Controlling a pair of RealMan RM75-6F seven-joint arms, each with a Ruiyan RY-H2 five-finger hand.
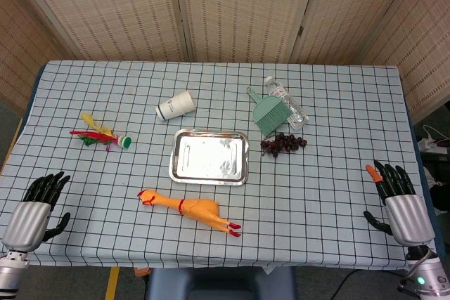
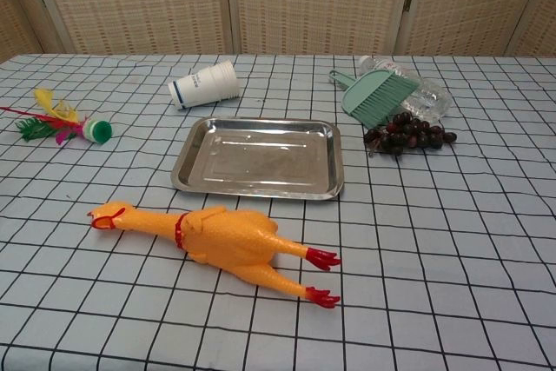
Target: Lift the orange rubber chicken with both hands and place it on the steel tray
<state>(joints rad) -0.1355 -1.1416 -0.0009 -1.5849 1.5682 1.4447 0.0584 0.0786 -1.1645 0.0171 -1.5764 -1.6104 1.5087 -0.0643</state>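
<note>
Both of my hands were held above the near corners of the checked table (image 1: 337, 110), my left hand (image 1: 36, 205) and my right hand (image 1: 399, 199) with fingers apart, holding nothing. Between them the rubber chicken (image 2: 217, 236) lay on its side, just in front of the steel tray (image 2: 257, 157), not touching it.

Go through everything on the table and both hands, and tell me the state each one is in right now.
rubber chicken: lying on its side, untouched.
steel tray: flat, empty.
paper cup: tipped on its side.
water bottle: lying down, partly under the brush.
green brush: lying flat.
grapes: bunch resting on the cloth.
feather shuttlecock: lying down.
left hand: open, holding nothing.
right hand: open, holding nothing.
</note>
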